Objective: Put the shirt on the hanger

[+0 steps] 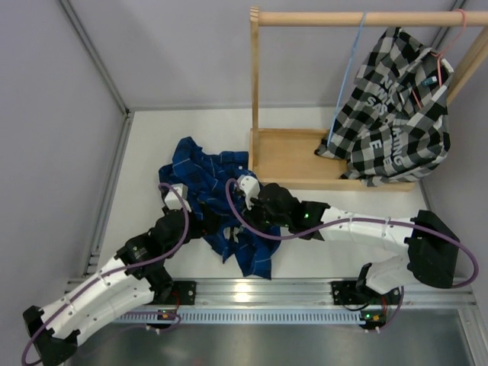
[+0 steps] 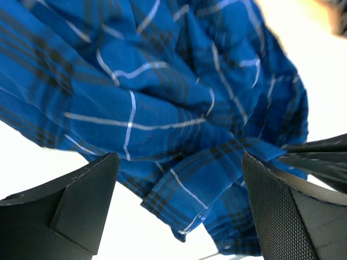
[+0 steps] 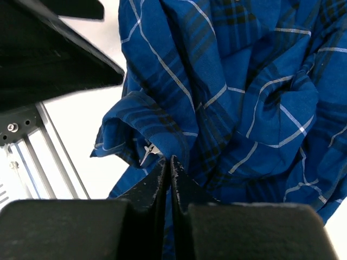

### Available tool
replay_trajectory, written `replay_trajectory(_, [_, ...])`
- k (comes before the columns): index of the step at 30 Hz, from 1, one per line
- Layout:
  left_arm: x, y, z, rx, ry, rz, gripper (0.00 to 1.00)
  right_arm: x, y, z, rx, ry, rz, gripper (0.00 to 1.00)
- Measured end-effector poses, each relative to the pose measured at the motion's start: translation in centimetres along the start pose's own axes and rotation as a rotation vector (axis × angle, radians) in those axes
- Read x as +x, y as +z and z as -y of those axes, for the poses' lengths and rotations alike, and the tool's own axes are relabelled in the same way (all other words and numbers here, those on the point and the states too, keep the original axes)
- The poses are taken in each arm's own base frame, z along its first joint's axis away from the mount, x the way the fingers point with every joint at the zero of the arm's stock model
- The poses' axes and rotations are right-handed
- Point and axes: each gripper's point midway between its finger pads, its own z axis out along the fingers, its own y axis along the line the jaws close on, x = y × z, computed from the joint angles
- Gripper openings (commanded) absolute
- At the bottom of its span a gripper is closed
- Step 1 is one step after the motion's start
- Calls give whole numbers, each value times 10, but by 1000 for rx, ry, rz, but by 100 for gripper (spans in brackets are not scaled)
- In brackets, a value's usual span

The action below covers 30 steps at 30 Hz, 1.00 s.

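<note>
The royal-blue checked shirt (image 1: 217, 194) lies crumpled on the white table between my two arms. My left gripper (image 1: 204, 223) is open at the shirt's near left side. In the left wrist view a hem fold of the shirt (image 2: 179, 124) hangs between its spread fingers (image 2: 81, 200), touching neither. My right gripper (image 1: 242, 207) is shut on a fold of the shirt (image 3: 233, 81); its tips (image 3: 171, 162) pinch cloth at the shirt's middle. The light-blue hanger (image 1: 348, 72) hangs from the wooden rail (image 1: 358, 17) at the back, apart from both grippers.
A wooden rack with a tray base (image 1: 290, 156) stands at the back right. A black-and-white checked shirt (image 1: 393, 107) hangs there on a pink hanger (image 1: 450, 42). The metal rail (image 1: 259, 290) runs along the near table edge. Grey walls close the left and right sides.
</note>
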Motion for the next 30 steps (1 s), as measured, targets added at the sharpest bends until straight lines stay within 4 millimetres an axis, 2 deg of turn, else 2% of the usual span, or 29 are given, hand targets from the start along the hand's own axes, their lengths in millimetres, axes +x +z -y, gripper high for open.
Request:
replay_trajectory(1, [6,2,-1,0,6,-19,98,0,0,0,-2,-2,-1,13])
replay_trajectory(2, [9,3,-1,0,10,-31,98,1,1,-1,-6,-1,-4,24])
replay_trajectory(4, [13,5,-1,1,12,-44,98,5,3,-2,-14,3,-13,26])
replay_trajectory(6, [11,4,0,7,-1,-32,98,13,7,-3,-22,12,-28,34])
replay_trajectory(8, [6,2,1,18,-25,-4,98,31,11,-3,-23,28,-61,43])
replay_trajectory(10, [1,-1,1,28,-42,22,98,56,13,-3,-15,41,-114,43])
replay_trajectory(13, [-4,-3,2,34,-53,43,98,82,15,-4,-7,50,-173,29])
replay_trajectory(14, [-3,-2,2,31,-51,39,98,86,15,-4,-2,50,-182,10])
replay_trajectory(15, [-1,-1,1,26,-47,31,98,87,16,-3,4,45,-185,1])
replay_trajectory(16, [1,0,1,22,-43,23,98,87,17,-2,13,50,-184,0])
replay_trajectory(21, [18,9,3,9,-2,-70,98,74,16,8,85,44,-158,0])
replay_trajectory(26, [39,12,19,36,75,-139,98,20,10,18,162,25,-69,0])
replay_trajectory(30, [50,-2,53,85,223,-100,97,-20,-2,25,206,35,-3,0])
